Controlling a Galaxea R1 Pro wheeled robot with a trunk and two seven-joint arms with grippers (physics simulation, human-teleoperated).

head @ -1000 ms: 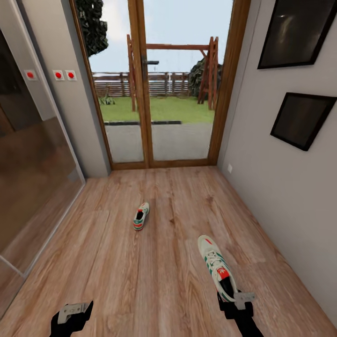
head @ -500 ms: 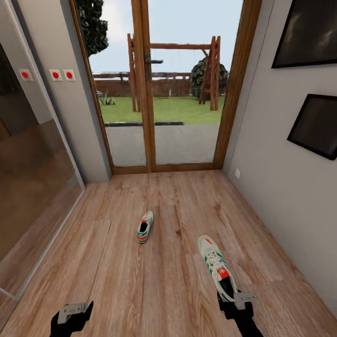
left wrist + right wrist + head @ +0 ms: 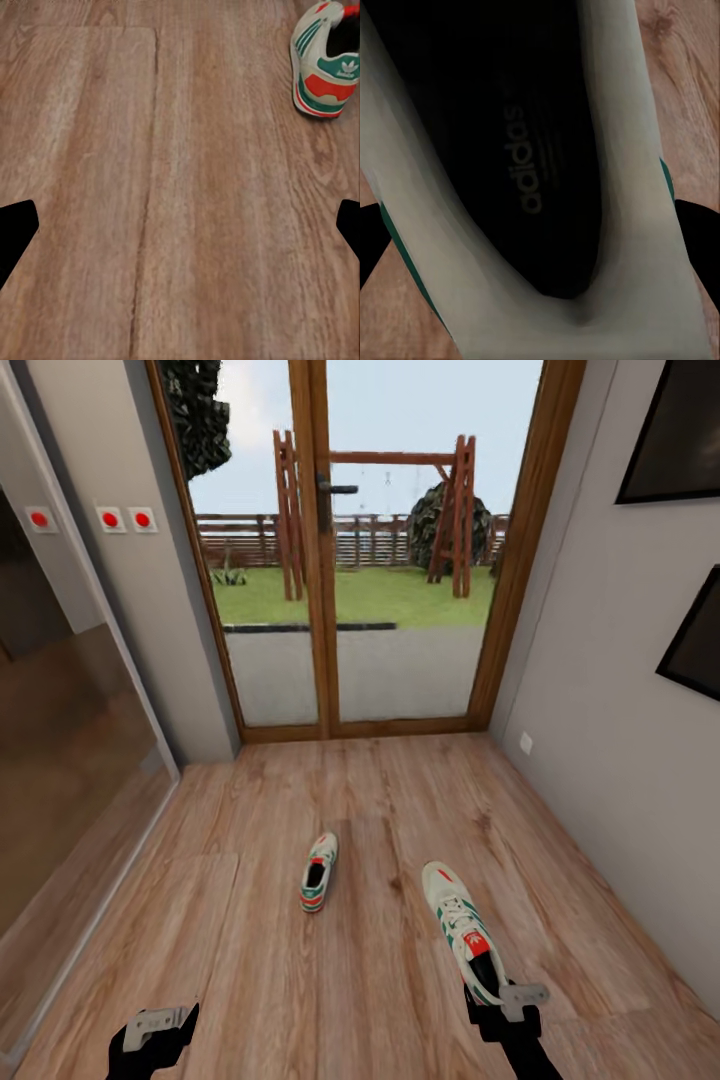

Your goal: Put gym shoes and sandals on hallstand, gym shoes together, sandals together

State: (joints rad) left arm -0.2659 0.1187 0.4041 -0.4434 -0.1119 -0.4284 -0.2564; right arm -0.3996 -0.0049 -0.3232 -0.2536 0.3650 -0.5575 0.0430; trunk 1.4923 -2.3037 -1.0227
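Closer now, floor gym shoe (image 3: 318,873); right gripper (image 3: 503,1010) clamping other sneaker (image 3: 463,932).

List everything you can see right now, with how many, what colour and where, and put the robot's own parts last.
Sneaker on the floor: one, white with green stripes and red-orange heel, lying mid-corridor, toe toward the door.
Held sneaker: one, same colours, its heel end at the right pincer, toe pointing ahead.
Floor: light brown wood planks, across the corridor.
Glass door: one, wood-framed, at the far end, garden behind.
Red buttons: three, on the left wall.
Dark picture frames: two, on the right wall.
Wall socket: one, white, low on the right wall.
Left pincer: one, black and grey, open, empty, low at the left.
Right pincer: one, black and grey, shut on the held sneaker.
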